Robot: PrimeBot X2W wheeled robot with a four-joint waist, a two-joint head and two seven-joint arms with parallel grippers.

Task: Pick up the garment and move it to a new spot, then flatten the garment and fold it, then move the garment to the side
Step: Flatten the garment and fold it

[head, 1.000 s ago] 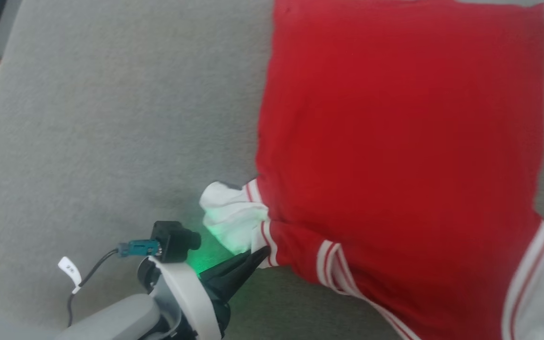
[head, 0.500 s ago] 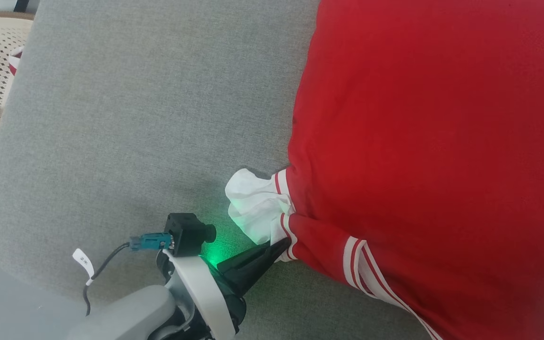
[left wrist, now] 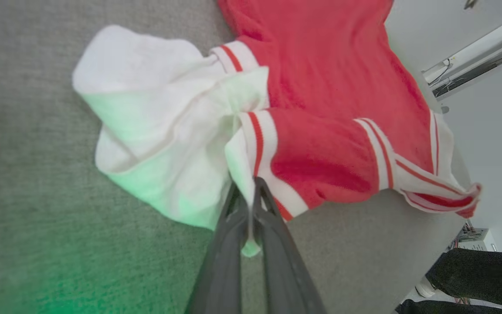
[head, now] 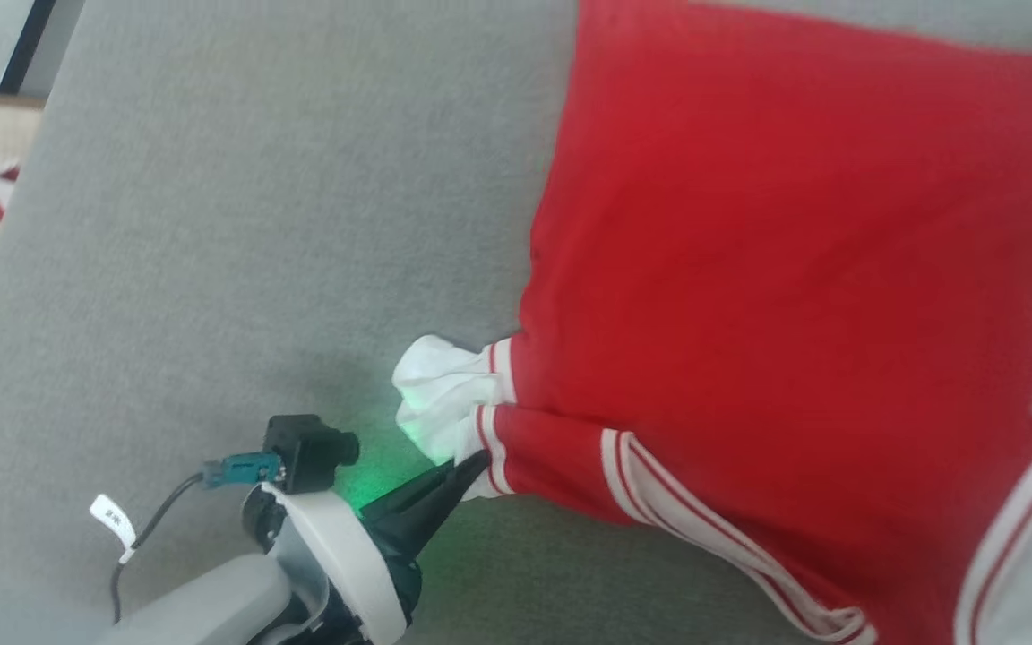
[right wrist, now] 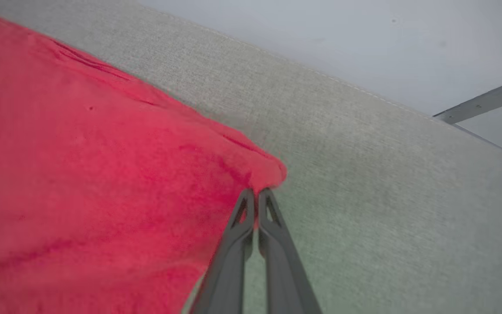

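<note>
Red garment spread mostly flat on grey cushion; crumpled white at near-left end, striped trim beside; also white at lower right.

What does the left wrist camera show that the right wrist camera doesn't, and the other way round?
Left wrist view: the left end effector pinching the white sleeve end of the garment, beside its striped trim. Right wrist view: the right end effector closed on a plain red corner, with a metal bracket on the wall beyond. Both: a shut end effector gripping the cloth on the grey upholstered surface.
</note>
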